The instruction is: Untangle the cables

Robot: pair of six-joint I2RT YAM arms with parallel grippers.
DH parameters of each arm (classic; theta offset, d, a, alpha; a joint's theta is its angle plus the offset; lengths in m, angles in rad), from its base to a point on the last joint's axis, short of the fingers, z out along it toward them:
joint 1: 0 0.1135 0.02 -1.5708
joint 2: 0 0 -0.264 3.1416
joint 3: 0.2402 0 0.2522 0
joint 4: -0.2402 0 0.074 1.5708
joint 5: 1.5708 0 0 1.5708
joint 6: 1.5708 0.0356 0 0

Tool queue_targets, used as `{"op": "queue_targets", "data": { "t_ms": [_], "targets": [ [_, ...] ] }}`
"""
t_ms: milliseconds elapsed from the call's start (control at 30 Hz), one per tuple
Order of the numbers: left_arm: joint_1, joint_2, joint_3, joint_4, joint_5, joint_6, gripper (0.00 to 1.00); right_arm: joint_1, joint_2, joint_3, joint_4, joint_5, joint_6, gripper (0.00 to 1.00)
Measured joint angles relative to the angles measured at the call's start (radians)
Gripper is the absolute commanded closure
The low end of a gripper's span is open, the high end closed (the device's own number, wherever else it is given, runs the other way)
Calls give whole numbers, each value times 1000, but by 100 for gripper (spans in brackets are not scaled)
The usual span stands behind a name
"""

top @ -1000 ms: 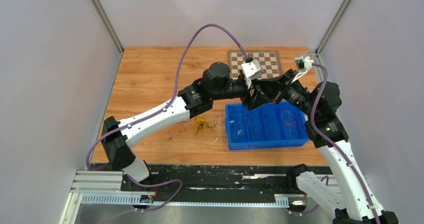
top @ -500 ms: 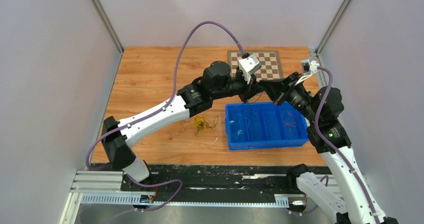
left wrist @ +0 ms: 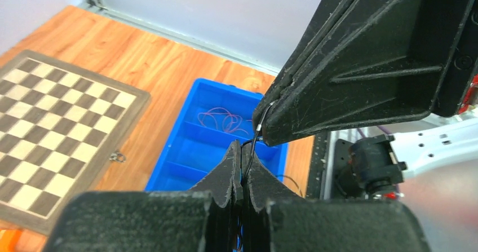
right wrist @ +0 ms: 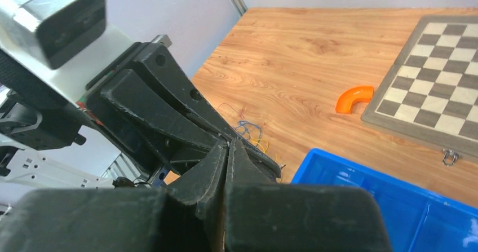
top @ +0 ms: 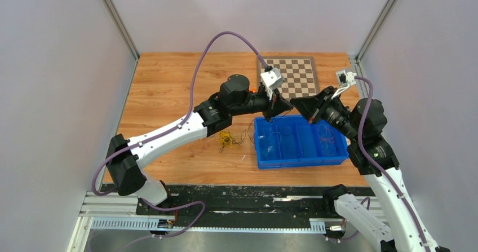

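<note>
A thin black cable runs between my two grippers, which meet tip to tip above the blue bin's back wall. My left gripper is shut on it. The cable's silvery end goes into the tip of my right gripper, which is shut on it too. A small tangle of yellow and blue cables lies on the wood left of the bin. Loopy pinkish cables lie in one bin compartment.
A chessboard lies at the back, right behind the grippers. An orange curved piece sits on the wood beside the board. The blue bin has several compartments. Walls close in on both sides of the table.
My left gripper has shut on the black cable. The left arm drew back to the left and the right gripper shifted right, so the two tips now stand a little apart.
</note>
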State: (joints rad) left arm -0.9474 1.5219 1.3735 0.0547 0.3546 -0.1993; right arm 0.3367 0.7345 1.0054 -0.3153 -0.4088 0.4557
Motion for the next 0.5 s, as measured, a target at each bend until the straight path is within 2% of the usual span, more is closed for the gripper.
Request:
{"op": "queue_targets", "data": {
  "t_ms": [100, 233, 367, 500],
  "targets": [
    [-3, -3, 0, 0, -18, 36, 100, 3, 8, 20, -57, 41, 23, 100],
    [-23, -6, 0, -4, -113, 151, 100, 5, 45, 75, -161, 96, 82, 100],
    [-49, -7, -10, 2, -218, 346, 100, -8, 51, 74, -230, 104, 166, 100],
    [-73, -24, -91, 87, -303, 583, 100, -33, 63, 72, -279, 101, 243, 100]
  ]
}}
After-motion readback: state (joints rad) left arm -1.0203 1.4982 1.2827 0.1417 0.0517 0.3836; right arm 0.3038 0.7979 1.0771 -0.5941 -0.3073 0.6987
